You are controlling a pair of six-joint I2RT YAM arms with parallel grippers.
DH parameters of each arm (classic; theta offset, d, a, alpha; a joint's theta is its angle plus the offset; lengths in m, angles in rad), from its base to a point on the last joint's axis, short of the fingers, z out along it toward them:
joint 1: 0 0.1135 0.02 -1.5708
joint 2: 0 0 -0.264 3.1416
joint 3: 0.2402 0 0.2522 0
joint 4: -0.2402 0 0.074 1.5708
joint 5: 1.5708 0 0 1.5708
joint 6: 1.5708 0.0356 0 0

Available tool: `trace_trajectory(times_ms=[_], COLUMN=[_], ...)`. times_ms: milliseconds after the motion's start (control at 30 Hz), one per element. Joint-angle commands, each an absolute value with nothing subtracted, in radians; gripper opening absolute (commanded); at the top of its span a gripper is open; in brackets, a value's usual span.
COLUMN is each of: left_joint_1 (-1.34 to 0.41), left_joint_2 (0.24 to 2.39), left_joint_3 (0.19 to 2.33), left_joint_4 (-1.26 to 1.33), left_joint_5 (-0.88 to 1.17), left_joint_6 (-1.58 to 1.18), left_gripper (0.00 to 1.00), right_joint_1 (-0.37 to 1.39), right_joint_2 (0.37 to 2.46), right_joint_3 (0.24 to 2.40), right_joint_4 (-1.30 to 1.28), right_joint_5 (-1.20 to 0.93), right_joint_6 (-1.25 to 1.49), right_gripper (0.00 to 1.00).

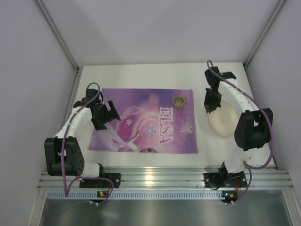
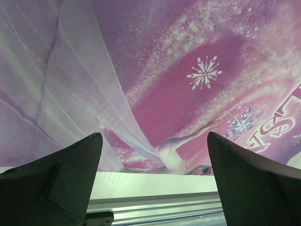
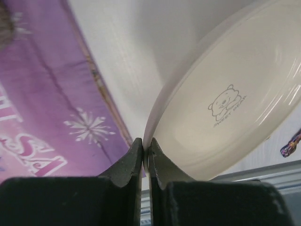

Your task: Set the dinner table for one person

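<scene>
Top view: dinner table (image 1: 141, 75), a flat matte white rectangular top, spans the bay. A purple printed ELSA placemat (image 1: 150, 127) lies mid-table, with a small round tan ring (image 1: 179, 100) at its far-right corner and a cream oval ceramic plate (image 1: 225, 121) to its right. Left wrist: left gripper (image 2: 154, 136) is wide open, empty, over the placemat (image 2: 164, 70). Right wrist: right gripper (image 3: 145, 143) is pinched on the rim of the plate (image 3: 225, 108), which is tilted.
</scene>
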State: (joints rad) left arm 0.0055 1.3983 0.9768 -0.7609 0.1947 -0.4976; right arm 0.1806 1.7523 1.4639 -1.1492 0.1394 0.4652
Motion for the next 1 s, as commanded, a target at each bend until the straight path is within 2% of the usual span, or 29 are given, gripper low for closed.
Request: trace_trajectory(times_ms=[0, 100, 233, 367, 567, 767, 967], left_joint_1=[0.003, 0.005, 0.003, 0.005, 0.003, 0.003, 0.005], left_joint_2=[1.373, 1.361, 1.327, 1.264, 1.145, 1.026, 0.973], left_joint_3=[1.038, 1.09, 1.17, 1.236, 1.197, 1.105, 1.12], left_joint_4=[-0.787, -0.822, -0.882, -0.957, -1.011, -1.029, -1.098], left_joint_5=[0.198, 0.19, 0.166, 0.066, -0.038, -0.009, -0.037], left_joint_6=[-0.497, -0.503, -0.512, -0.531, -0.567, -0.591, -0.581], left_gripper=[0.98, 0.99, 0.99, 0.99, 0.99, 0.99, 0.99], right_joint_1=[0.323, 0.44, 0.667, 0.796, 0.893, 0.919, 0.905], right_joint_2=[1.663, 1.695, 1.846, 1.988, 2.186, 2.308, 2.422], right_joint_3=[1.636, 1.805, 2.05, 2.294, 2.421, 2.428, 2.461], right_joint_4=[-1.265, -1.316, -1.403, -1.364, -1.238, -1.123, -1.02], right_joint_5=[0.178, 0.187, 0.184, 0.092, -0.09, -0.078, -0.112], right_joint_6=[0.495, 0.537, 0.597, 0.603, 0.615, 0.629, 0.67], right_gripper=[0.0, 0.0, 0.0, 0.0, 0.0, 0.0, 0.0])
